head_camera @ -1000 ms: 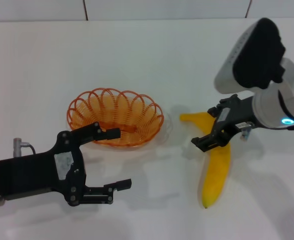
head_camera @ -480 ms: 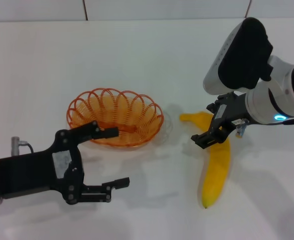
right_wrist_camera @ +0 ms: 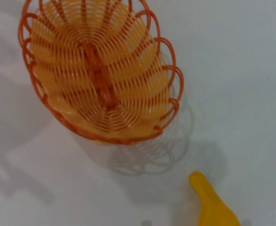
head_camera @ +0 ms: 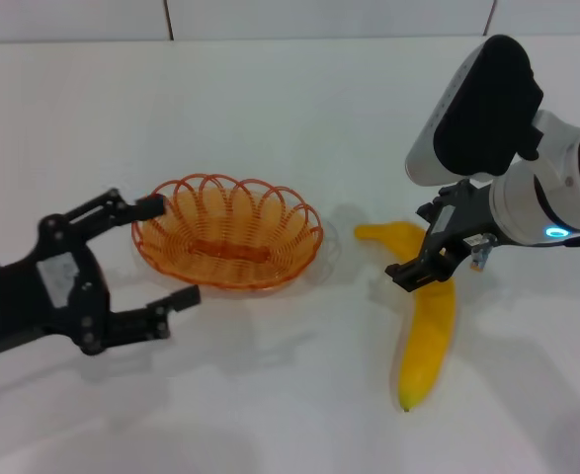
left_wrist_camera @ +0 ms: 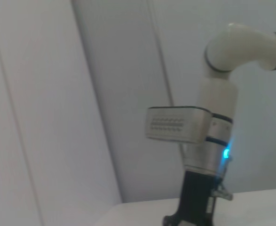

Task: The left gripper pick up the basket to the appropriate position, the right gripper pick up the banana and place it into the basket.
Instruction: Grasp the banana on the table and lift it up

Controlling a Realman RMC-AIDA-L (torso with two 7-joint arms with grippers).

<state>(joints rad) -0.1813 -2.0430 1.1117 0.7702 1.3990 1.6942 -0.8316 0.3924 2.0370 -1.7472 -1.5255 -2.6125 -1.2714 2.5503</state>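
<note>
White surface (head_camera: 270,109) carries the orange basket (head_camera: 228,243), nothing inside, just beside the left end effector (head_camera: 161,252), fingers spread. Right end effector (head_camera: 415,274) hovers released over the banana (head_camera: 426,326). Sticker text unreadable.

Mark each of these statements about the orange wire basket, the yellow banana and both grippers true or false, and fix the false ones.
1. The shallow oval orange wire basket is empty. True.
2. The curved yellow banana lies inside the basket. False: it lies on the white table, beside the basket and apart from it.
3. The left gripper, a black claw on a white arm, has its jaws open at the basket's left end. True.
4. The left gripper has lifted the basket off the table. False: the basket sits on the table.
5. The right gripper, a black claw on a white arm, is over the banana's upper part. True.
</note>
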